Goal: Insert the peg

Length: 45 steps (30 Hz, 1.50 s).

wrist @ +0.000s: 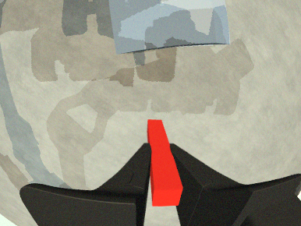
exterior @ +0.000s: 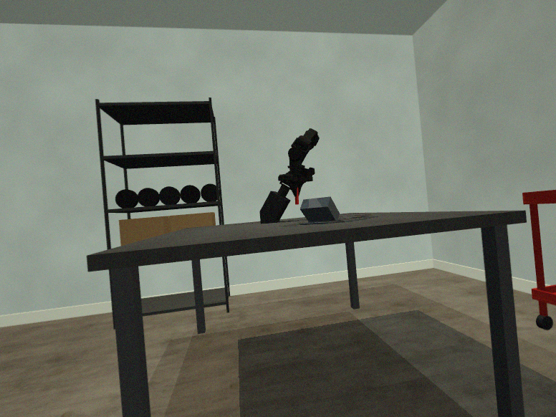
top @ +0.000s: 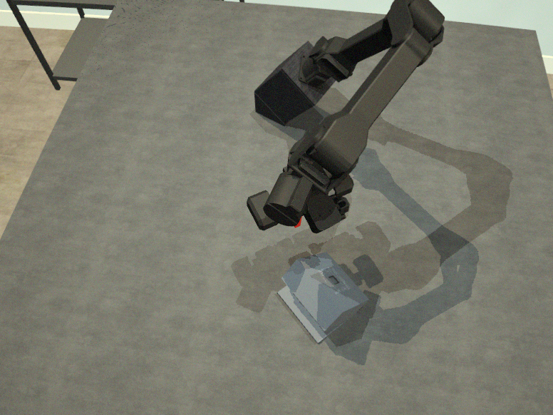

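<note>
My gripper [wrist: 158, 149] is shut on the red peg [wrist: 162, 162], which points forward and down from between the dark fingers. In the top view only a small red tip of the peg [top: 299, 223] shows under the gripper [top: 300, 214]. The grey-blue sloped panel [top: 325, 294] sits on the table below and in front of the gripper, apart from the peg. Its small square hole [top: 333, 279] is open and empty. In the exterior view the peg [exterior: 296, 195] hangs just left of the panel [exterior: 319, 209].
The arm's dark base block [top: 286, 89] stands at the back of the table. A black shelf rack [exterior: 159, 179] with dark balls and a cardboard box stands behind the table. A red cart [exterior: 541, 256] is at the right edge.
</note>
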Each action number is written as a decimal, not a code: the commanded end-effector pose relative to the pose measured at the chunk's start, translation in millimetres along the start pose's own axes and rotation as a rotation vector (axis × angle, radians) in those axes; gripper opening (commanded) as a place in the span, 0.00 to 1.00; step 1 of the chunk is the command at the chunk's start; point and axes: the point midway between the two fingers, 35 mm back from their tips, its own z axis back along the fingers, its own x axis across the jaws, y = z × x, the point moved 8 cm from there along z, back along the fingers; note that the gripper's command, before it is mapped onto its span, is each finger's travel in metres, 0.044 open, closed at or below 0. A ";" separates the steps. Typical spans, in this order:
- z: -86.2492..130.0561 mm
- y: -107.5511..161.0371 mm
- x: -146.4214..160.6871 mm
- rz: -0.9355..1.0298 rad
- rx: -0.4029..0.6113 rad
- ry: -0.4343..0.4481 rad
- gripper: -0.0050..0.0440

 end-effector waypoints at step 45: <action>36.6 -92.4 102.8 0.010 -0.065 0.005 0.10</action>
